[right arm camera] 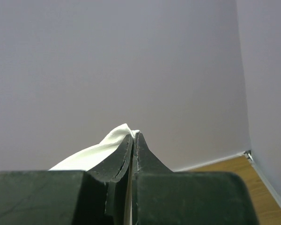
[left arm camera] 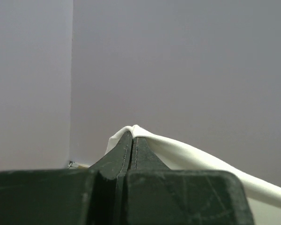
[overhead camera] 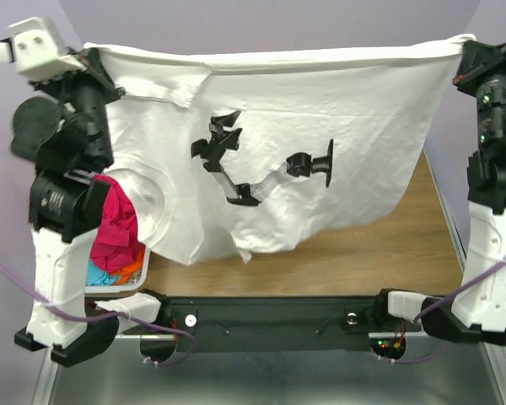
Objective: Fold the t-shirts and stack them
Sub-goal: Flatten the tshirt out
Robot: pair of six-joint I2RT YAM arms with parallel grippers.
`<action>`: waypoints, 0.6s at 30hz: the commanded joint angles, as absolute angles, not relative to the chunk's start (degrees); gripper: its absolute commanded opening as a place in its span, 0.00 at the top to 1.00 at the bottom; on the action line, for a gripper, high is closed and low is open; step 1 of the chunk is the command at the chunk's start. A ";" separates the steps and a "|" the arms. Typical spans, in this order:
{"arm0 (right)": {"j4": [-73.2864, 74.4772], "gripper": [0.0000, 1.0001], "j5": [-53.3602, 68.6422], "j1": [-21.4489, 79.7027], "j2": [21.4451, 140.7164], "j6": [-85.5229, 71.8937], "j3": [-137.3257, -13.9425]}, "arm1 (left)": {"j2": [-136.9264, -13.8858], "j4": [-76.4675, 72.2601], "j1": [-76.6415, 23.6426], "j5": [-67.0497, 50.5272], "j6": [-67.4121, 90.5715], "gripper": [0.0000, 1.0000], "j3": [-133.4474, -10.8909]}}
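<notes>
A large white t-shirt (overhead camera: pixel 320 126) with black marks hangs spread in the air between my two arms, its lower edge above the wooden table (overhead camera: pixel 388 245). My left gripper (overhead camera: pixel 91 52) is shut on its top left corner; in the left wrist view the white cloth (left arm camera: pixel 178 152) folds over the fingertips of the left gripper (left arm camera: pixel 132 133). My right gripper (overhead camera: pixel 462 46) is shut on the top right corner, and the right wrist view shows white cloth (right arm camera: pixel 98 150) pinched at the tips of the right gripper (right arm camera: pixel 134 135). Magenta-pink (overhead camera: pixel 118 224), cyan (overhead camera: pixel 104 277) and orange (overhead camera: pixel 133 270) shirts lie bunched in the basket.
A white plastic lattice basket (overhead camera: pixel 122 291) stands at the near left beside the left arm's base. Lilac walls close the back and sides. The black base rail (overhead camera: pixel 278 325) runs along the near edge of the table.
</notes>
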State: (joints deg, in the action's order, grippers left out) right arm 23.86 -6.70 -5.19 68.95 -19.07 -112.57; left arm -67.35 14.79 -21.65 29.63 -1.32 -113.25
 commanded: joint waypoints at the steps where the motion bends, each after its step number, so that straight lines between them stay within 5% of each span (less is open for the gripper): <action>1: 22.41 1.00 -4.14 -6.50 75.31 -16.35 -113.73 | -73.46 11.16 -20.57 33.32 -4.92 1.00 -114.34; 13: 21.62 0.99 4.57 -6.42 97.27 -18.72 -127.15 | -98.69 15.81 -16.36 25.59 -4.05 1.00 -139.46; 18: 21.27 0.99 2.20 -6.42 101.95 -19.16 -134.73 | -100.81 12.49 -14.77 21.01 -3.61 1.00 -141.16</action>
